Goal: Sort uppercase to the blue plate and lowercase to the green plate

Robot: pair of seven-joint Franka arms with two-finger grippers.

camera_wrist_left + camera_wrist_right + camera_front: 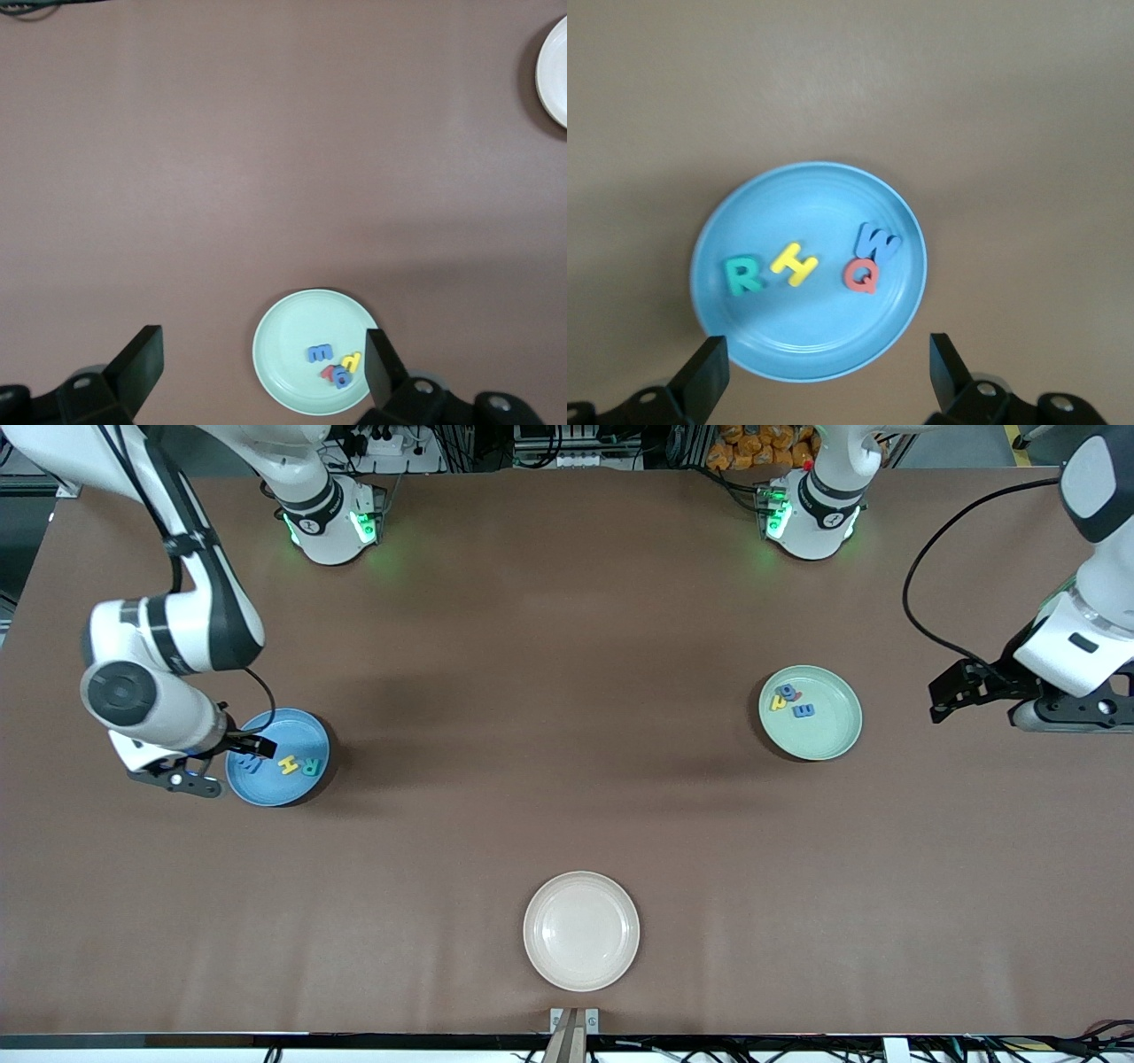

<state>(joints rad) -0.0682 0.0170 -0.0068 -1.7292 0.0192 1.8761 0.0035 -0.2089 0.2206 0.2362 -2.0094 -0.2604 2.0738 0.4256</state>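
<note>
Wide table (pixel 567 691) under a matte brown cover, cream-white plate (pixel 581 930) near its front-camera edge at mid-width, dark cables and power strips past the table's base-side edge, orange packets (pixel 753 447) there too, even overhead light, soft shadows

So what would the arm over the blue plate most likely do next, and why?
Probably lift straight up and draw away. The right gripper hangs open over the blue plate, where R, H, Q and W already lie. Four letters lie in the green plate, none on the table.
</note>
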